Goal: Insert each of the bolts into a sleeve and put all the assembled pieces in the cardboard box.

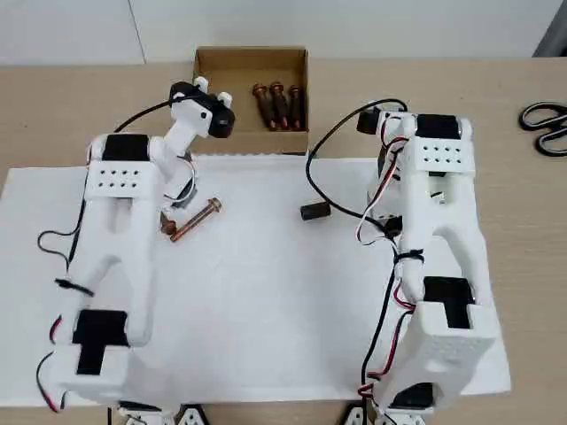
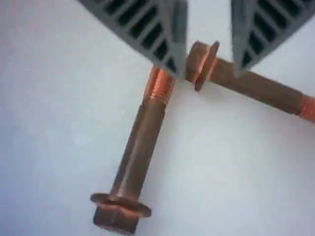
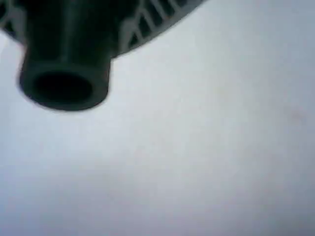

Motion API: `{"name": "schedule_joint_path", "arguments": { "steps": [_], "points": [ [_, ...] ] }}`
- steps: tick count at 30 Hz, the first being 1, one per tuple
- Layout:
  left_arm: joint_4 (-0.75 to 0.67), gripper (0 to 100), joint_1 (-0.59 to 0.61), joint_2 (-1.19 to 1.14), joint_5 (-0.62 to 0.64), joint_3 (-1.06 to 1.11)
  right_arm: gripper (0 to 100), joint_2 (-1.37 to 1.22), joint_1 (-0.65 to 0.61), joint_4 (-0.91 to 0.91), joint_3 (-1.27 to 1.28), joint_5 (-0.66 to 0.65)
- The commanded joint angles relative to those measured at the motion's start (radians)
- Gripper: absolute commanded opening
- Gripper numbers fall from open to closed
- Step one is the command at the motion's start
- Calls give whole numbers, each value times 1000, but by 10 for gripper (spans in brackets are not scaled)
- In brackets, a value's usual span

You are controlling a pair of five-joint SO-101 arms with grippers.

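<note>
Two loose copper-coloured metal bolts with flanged hex heads (image 1: 197,220) lie on the white paper sheet (image 1: 266,301), on the arms' side of the cardboard box and near its left corner. The threaded end of one (image 2: 133,157) is just beside the head of the other (image 2: 246,81). The left gripper (image 2: 209,71) hangs low over them with its jaws apart, one on each side of that head, and it does not grip anything. The shallow brown cardboard box (image 1: 205,97) stands just beyond the far edge of the paper. Inside it are three assembled pieces (image 1: 277,106), bolts in dark sleeves, side by side against its right wall. Before the right corner of the box, a short black cylindrical sleeve (image 1: 314,211) lies horizontal with its open end toward the bolts. The right gripper (image 3: 69,34) seems to be clamped on another sleeve, with the hollow end sticking out. A pair of black-handled scissors (image 1: 545,124) rests on the wooden table, well apart to the right of the box. In my judgement more than half of the work is done: three pieces are boxed, two bolts wait, and two sleeves are ready.
</note>
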State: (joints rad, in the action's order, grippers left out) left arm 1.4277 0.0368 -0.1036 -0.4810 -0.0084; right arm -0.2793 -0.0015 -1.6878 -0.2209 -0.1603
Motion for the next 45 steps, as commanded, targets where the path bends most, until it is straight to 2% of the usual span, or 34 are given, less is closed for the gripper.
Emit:
{"name": "schedule_joint_path", "arguments": {
  "steps": [1,11,24,34,45],
  "points": [
    [9,103,-3,-38,-20,-94,4,65,15,-5,18,-11],
    [28,126,-20,-203,-103,-107,5,65,15,8,74,-11],
    [18,126,-29,-287,-104,-240,5,65,10,10,74,-11],
    [20,126,-86,-288,-101,-240,5,65,12,16,74,-11],
    [18,123,-81,-367,-101,-242,5,65,13,16,74,-11]
  ]
}}
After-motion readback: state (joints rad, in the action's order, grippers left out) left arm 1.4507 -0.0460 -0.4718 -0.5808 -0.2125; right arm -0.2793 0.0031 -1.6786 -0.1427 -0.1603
